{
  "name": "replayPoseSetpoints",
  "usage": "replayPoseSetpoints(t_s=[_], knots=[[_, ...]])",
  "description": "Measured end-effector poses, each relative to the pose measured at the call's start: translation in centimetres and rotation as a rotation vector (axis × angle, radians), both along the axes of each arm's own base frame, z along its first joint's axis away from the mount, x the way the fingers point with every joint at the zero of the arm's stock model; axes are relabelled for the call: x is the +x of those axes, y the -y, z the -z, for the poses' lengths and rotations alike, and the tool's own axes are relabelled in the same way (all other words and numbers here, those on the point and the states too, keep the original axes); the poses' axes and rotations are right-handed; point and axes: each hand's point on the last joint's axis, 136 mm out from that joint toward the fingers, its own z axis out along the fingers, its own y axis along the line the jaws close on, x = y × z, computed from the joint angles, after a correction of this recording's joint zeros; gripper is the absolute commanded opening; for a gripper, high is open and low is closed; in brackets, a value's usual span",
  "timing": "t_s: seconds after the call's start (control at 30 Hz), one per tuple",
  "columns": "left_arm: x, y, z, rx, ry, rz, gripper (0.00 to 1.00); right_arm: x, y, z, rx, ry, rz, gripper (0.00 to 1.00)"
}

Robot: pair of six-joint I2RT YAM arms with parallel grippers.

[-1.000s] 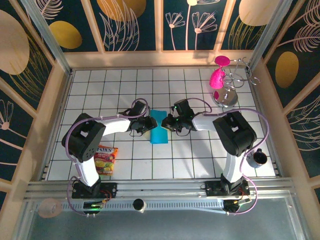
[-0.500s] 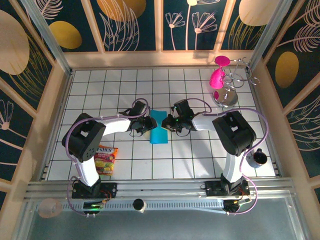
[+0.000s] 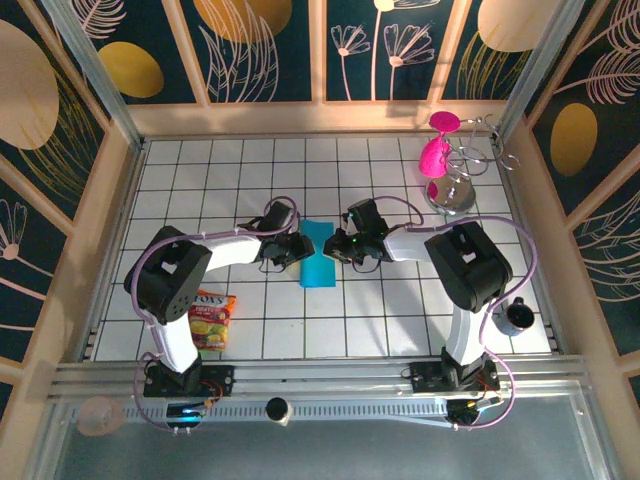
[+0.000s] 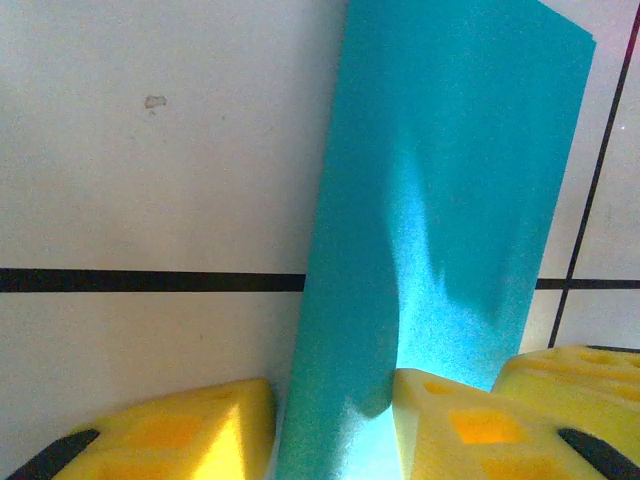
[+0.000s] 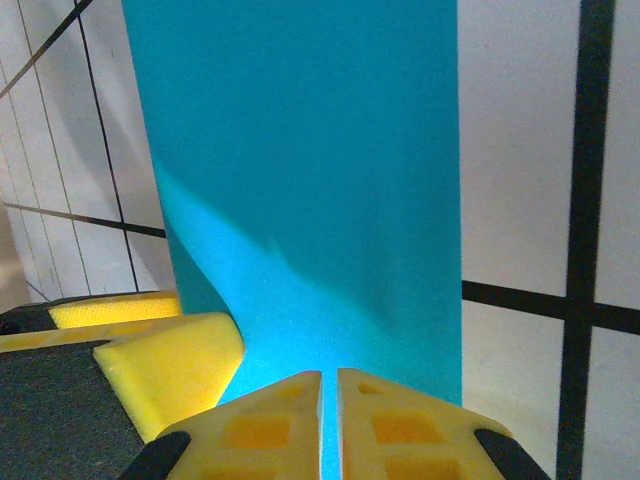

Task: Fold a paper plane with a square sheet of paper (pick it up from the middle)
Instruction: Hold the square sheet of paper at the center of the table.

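Note:
The turquoise-blue sheet of paper [image 3: 318, 262] lies folded into a narrow strip at the table's middle, between my two grippers. My right gripper [image 3: 336, 244] is at its right edge. In the right wrist view its yellow fingers [image 5: 262, 425] are nearly shut just above the paper [image 5: 300, 150], with only a sliver of blue between them. My left gripper [image 3: 300, 248] is at the strip's left edge. In the left wrist view its two pads [image 4: 170, 435] stand apart, and the paper's [image 4: 450, 180] raised edge runs between them, touching the right pad. No folded plane is in view.
A red-and-yellow snack packet [image 3: 211, 318] lies by the left arm's base. A pink goblet hangs on a metal rack [image 3: 455, 192] at the back right. A dark mug [image 3: 519, 316] sits near the right edge.

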Motion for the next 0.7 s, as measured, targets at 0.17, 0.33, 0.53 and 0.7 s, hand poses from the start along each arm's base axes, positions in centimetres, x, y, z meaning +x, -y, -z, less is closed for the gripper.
replayPoseSetpoints(t_s=[0.17,0.33,0.53,0.7], knots=[[0.0,0.0,0.0,0.002,0.003,0.006,0.4,0.0,0.5,-0.8,0.012,0.021,0.012,0.13],[0.0,0.0,0.0,0.004,0.005,0.01,0.4,1.0,1.4,-3.4,0.045,0.091,0.057,0.13],[0.0,0.0,0.0,0.007,0.004,0.014,0.4,1.4,1.9,-3.9,0.043,0.116,0.09,0.13],[0.0,0.0,0.1,0.009,0.001,0.014,0.4,1.4,1.9,-3.8,0.042,0.114,0.089,0.13]])
